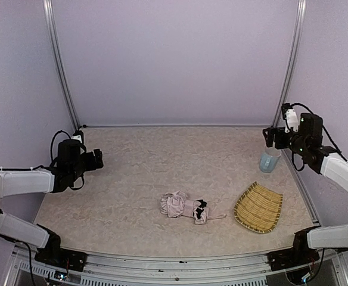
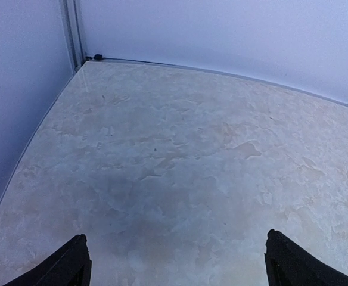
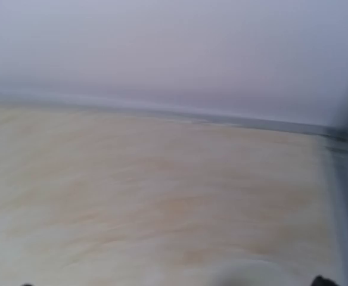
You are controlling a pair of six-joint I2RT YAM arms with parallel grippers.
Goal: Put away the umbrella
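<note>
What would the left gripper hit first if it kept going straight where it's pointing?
Probably the tabletop itself: the left gripper tilts down at bare surface short of the back wall; the umbrella lies off that line.

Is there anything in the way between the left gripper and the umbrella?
Nothing visible. Only bare table lies between the left gripper and the umbrella; the straw tray sits on the umbrella's other side, to its right.

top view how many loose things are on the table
3: the umbrella bundled near the front middle, the straw tray just right of it, and a pale blue cup further back on the right. Edges may hide more.
</note>
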